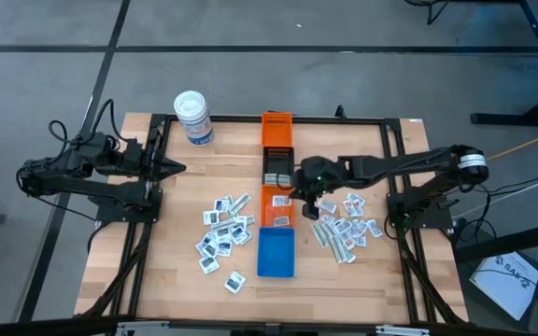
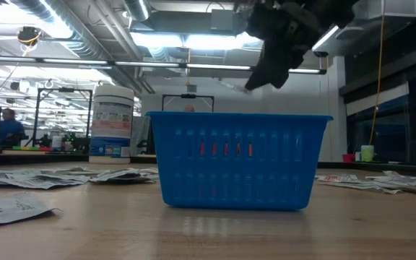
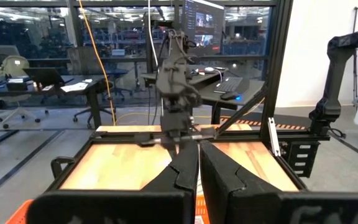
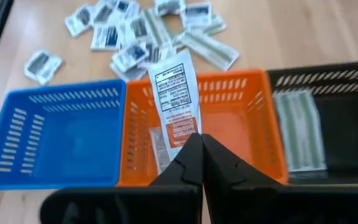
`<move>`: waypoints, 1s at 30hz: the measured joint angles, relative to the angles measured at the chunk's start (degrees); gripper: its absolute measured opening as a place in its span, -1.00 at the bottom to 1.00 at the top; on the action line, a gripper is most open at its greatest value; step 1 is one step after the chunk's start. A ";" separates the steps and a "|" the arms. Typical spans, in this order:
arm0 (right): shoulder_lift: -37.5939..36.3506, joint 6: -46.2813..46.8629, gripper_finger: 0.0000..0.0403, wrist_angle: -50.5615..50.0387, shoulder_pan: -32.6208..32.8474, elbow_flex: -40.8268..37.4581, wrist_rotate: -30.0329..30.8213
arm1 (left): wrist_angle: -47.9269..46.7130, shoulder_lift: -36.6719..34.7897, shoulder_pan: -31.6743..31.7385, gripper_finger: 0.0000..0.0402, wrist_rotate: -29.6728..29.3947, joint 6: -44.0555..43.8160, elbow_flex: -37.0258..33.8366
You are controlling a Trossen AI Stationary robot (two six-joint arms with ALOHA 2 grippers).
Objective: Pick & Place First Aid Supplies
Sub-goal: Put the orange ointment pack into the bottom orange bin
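Observation:
My right gripper [image 1: 299,194] hangs over the middle orange bin [image 1: 276,207], shut on a white packet with red print [image 4: 174,93]. In the right wrist view a packet [image 4: 159,148] lies inside this orange bin [image 4: 241,124], and pale strips [image 4: 298,130] lie in the black bin [image 4: 353,74]. Loose packets and strips lie flat on the table left [image 1: 224,229] and right [image 1: 344,226] of the bins. My left gripper [image 1: 171,168] waits shut near the table's left edge, touching nothing. My right gripper [image 4: 201,140] pinches the white packet by its end nearest the fingers [image 4: 188,127], between the two fingers. The packet sticks out past the fingertips, lifted clear above the orange bin. The fingers slant down from the table's right side [image 2: 266,68].
Four bins stand in a column at the table's middle: orange [image 1: 276,126] farthest, black [image 1: 278,166], orange, then blue [image 1: 276,252] nearest. A white tub with a blue label [image 1: 194,117] stands at the far left. Bare wood lies along the near edge [image 1: 344,289].

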 joint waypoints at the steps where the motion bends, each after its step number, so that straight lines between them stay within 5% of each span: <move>1: 0.80 0.04 -1.00 0.17 0.23 0.00 0.03 | -0.02 0.01 0.02 -0.94 0.00 -0.01 0.00; 13: 11.94 0.24 -0.98 3.79 -0.75 0.00 0.81 | -0.02 0.00 0.00 -0.96 0.00 0.00 0.00; 22: 12.84 0.08 -0.96 4.07 -3.08 0.00 1.14 | -0.02 0.00 0.02 -0.94 0.00 -0.02 0.00; 30: 12.55 -1.31 -0.61 5.03 -3.27 0.00 0.18 | -0.02 0.01 0.01 -0.96 0.00 -0.02 0.00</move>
